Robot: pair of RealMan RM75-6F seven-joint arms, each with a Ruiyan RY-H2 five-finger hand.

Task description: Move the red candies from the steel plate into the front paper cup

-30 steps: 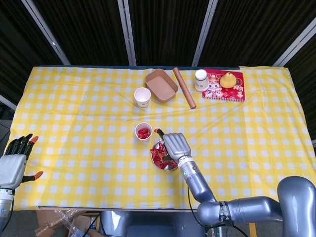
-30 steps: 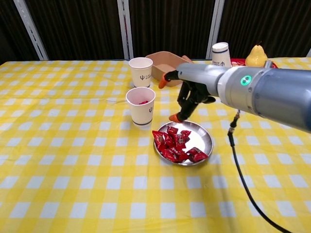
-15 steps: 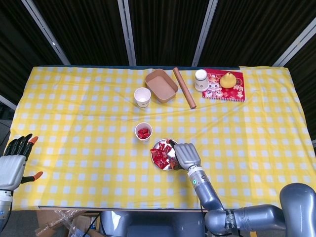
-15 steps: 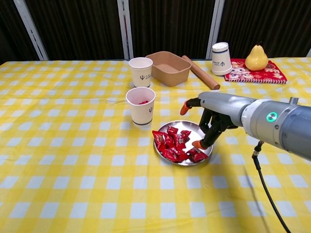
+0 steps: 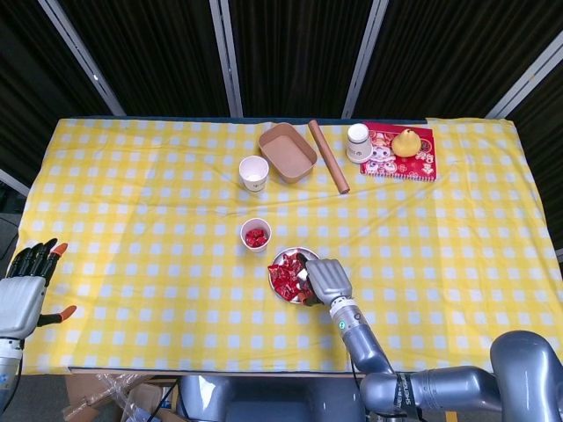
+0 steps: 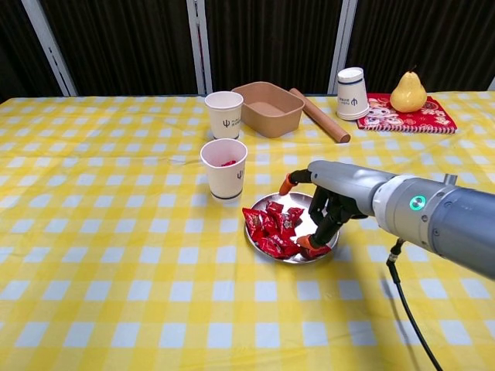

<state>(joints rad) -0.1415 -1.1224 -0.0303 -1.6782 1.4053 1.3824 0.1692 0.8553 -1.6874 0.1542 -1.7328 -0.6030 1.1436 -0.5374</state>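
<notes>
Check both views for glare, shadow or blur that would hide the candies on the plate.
Head view: sharp and evenly lit, but the right hand covers part of the steel plate. Chest view: sharp; a bright reflection on the plate's bare metal, none on the red candies; soft shadow beneath the hand; the forearm looms large at the right edge.

Red candies (image 6: 271, 228) heaped on the round steel plate (image 6: 321, 210) — front paper cup (image 6: 223, 169) upright just beside, some inside.

A yellow checked tablecloth (image 5: 132, 193) covers the table before dark curtains (image 5: 290, 53).
</notes>
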